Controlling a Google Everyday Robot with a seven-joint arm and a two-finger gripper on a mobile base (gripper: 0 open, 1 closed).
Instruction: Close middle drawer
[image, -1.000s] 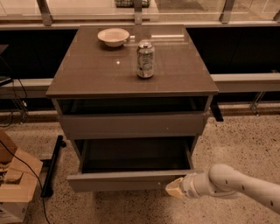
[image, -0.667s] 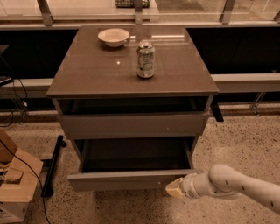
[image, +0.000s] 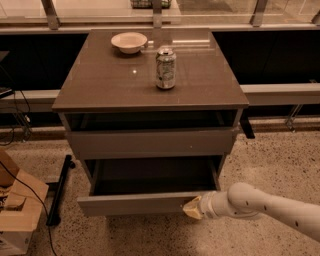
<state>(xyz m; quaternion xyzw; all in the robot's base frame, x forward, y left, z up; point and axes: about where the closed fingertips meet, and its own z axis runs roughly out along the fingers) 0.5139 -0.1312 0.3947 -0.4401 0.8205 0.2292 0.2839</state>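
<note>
The middle drawer is pulled well out of the grey-brown cabinet. Its flat front panel faces me and its long shallow tray shows behind it, with nothing visible inside. My gripper comes in low from the right on a white arm. Its pale tip is against the right end of the drawer's front panel. Above it, a taller front panel sits nearly flush, with a dark gap over it.
A soda can and a small white bowl stand on the cabinet top. A cardboard box and cables lie on the speckled floor at the left. A black bar leans beside the cabinet. A low ledge runs behind.
My gripper has shifted slightly left, closer against the drawer's front panel. The drawer looks about as far out as before.
</note>
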